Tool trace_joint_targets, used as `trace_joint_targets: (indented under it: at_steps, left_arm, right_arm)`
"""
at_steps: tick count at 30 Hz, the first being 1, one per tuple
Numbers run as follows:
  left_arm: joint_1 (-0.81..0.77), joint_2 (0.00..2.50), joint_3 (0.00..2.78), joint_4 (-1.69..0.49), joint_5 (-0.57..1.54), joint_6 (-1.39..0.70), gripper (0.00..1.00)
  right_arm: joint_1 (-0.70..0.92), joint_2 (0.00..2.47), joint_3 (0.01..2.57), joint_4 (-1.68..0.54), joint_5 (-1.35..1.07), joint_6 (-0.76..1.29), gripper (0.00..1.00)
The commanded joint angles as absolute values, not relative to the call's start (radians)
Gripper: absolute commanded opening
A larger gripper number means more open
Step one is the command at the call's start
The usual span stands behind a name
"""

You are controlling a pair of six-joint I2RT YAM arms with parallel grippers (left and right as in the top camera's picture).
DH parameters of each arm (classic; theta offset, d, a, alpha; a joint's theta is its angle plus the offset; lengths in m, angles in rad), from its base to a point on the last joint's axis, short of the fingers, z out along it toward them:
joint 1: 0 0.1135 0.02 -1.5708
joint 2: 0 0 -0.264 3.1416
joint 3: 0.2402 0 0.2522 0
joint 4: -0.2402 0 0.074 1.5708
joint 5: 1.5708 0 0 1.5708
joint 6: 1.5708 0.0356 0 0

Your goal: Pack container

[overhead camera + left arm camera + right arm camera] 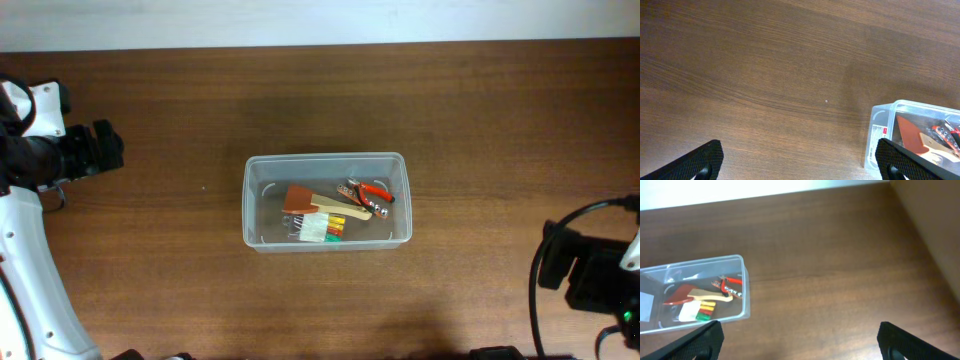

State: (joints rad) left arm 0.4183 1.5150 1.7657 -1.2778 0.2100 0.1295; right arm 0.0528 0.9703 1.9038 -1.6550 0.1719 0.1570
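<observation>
The clear plastic container [256,208] stands in the middle of the table. Inside lie a brown-bladed scraper with a wooden handle [303,201], red-handled pliers [372,192] and a small set of coloured screwdrivers with a white label [322,230]. The container also shows in the left wrist view [879,134] and the right wrist view [738,287]. My left gripper [105,147] is at the far left, open and empty [799,167]. My right gripper [560,262] is at the lower right, open and empty [800,342]. Both are well away from the container.
The wooden table top [500,120] runs to a pale wall at the back. A black cable [545,250] loops by the right arm. A lighter wooden surface [935,225] shows at the right in the right wrist view.
</observation>
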Motion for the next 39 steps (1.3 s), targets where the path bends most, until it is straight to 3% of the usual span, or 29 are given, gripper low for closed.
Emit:
trace_joint_targets:
  at_steps: [1, 6, 14, 24, 39]
  left_arm:
    - [0.422, 1.517, 1.786, -1.276, 0.221, 0.121, 0.99]
    - [0.422, 1.517, 1.786, -1.276, 0.221, 0.121, 0.99]
    - [0.422, 1.517, 1.786, -1.277, 0.221, 0.121, 0.99]
    - [0.422, 1.517, 1.786, -1.276, 0.221, 0.121, 0.99]
    - [0.422, 1.517, 1.786, -1.276, 0.221, 0.121, 0.99]
  right_arm:
    - [0.044, 0.912, 1.814, -1.641, 0.161, 0.208, 0.99]
    - [0.044, 0.804, 1.657, -1.626, 0.077, 0.208, 0.99]
    - [0.044, 0.599, 1.483, -1.413, -0.121, 0.207, 0.99]
    - [0.044, 0.579, 1.476, -1.454, -0.231, 0.231, 0.99]
    - [0.044, 0.579, 1.476, -1.450, -0.208, 0.215, 0.99]
